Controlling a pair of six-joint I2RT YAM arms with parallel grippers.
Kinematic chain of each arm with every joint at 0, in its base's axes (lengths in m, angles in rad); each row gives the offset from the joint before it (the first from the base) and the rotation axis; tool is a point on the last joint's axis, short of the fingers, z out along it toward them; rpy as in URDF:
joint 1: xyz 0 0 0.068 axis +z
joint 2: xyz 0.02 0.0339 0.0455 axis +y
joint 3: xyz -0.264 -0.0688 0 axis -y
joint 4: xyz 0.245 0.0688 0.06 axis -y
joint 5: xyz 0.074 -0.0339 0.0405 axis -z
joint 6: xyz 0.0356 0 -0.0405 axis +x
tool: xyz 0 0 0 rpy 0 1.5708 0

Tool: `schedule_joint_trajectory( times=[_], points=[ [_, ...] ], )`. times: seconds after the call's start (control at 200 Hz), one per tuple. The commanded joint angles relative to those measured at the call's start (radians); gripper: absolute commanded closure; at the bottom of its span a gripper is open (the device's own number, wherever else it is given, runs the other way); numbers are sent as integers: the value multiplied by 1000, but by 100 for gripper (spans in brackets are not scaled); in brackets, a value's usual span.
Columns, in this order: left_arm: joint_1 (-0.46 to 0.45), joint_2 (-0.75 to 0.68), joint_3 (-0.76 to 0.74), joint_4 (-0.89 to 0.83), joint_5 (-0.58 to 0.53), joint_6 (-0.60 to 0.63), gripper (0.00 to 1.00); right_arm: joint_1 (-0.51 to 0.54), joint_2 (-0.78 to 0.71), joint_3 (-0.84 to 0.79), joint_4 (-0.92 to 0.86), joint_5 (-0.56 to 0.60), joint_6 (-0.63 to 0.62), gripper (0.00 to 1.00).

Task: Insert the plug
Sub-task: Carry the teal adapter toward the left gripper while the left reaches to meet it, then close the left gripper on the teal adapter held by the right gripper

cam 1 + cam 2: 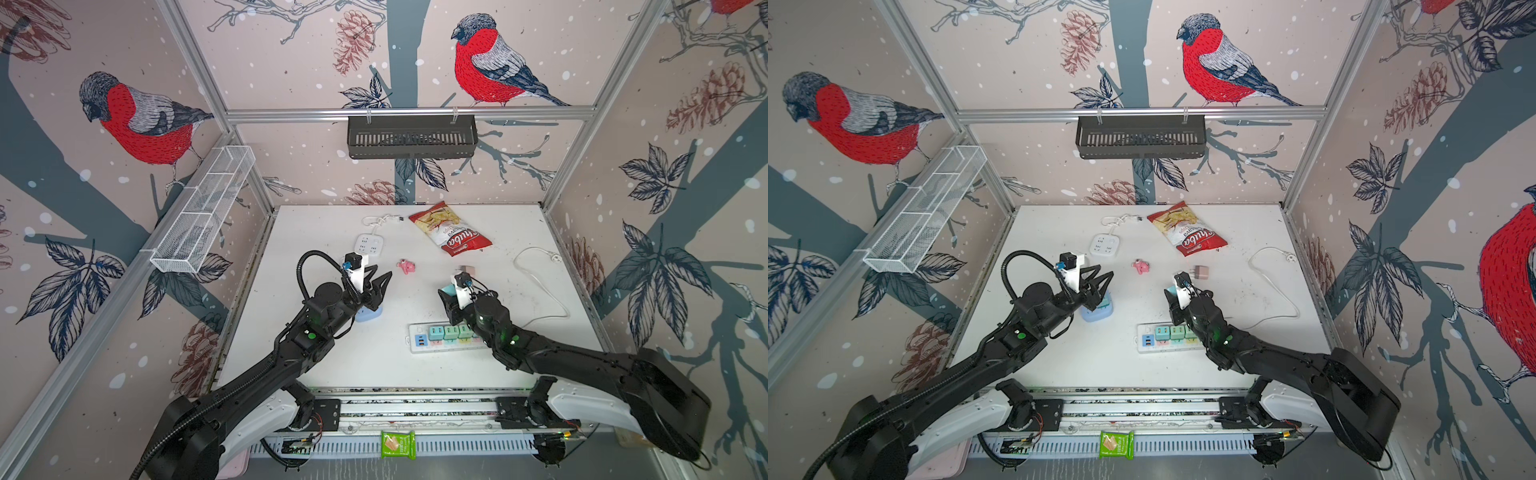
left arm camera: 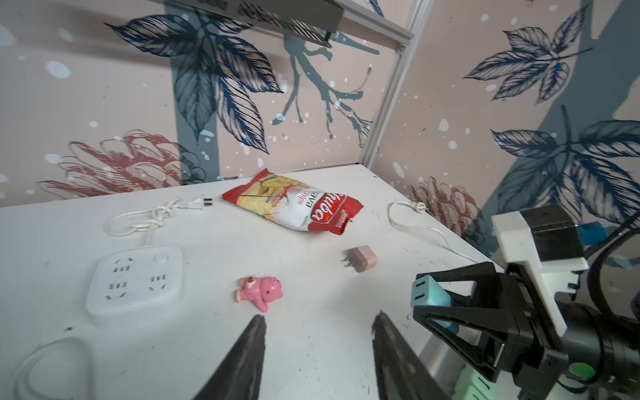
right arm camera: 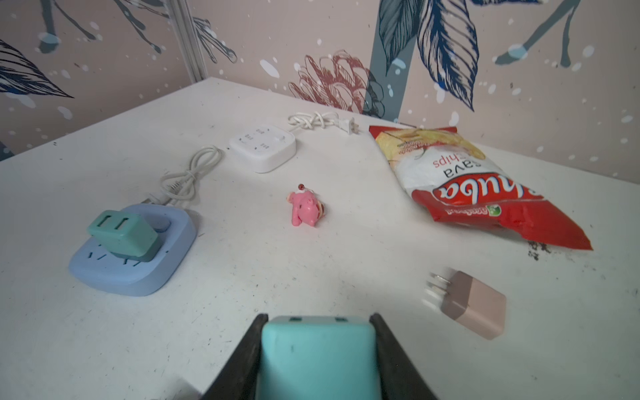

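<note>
Power strip (image 1: 1144, 351): towards the near edge of the worktop (image 1: 374, 374), under my right arm; free slots hidden.
Blue socket block (image 3: 138, 277): left of middle, below my left claw (image 2: 320, 317), which gapes empty; a green plug (image 3: 121, 235) sits tilted in it.
Teal plug (image 3: 317, 360): clenched in my right claw (image 3: 318, 322), nearer the strip; prongs hidden.

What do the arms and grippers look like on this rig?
The left arm and right arm are black with white base shells and a green light near each wrist. A ribbed black hose loops over the left one. The left gripper and right gripper have black, tapering, truss-like fingers behind white camera mounts.
</note>
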Motion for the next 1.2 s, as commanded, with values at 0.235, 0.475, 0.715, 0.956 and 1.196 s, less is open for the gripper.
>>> schedule_joint_trajectory(
  times=[0.235,0.475,0.715,0.956,1.196],
  points=[
    [-62,119,100,17,257,36,52,88,-111,-145,310,-6,-208,88],
    [-88,230,174,-26,365,30,56,178,-109,-186,427,62,-318,94],
    [-131,359,278,-111,498,57,57,227,-86,-207,545,109,-418,96],
    [-134,438,328,-145,581,49,58,231,-49,-210,642,108,-483,97],
    [-139,452,338,-151,615,55,56,234,2,-189,680,103,-523,97]
  ],
)
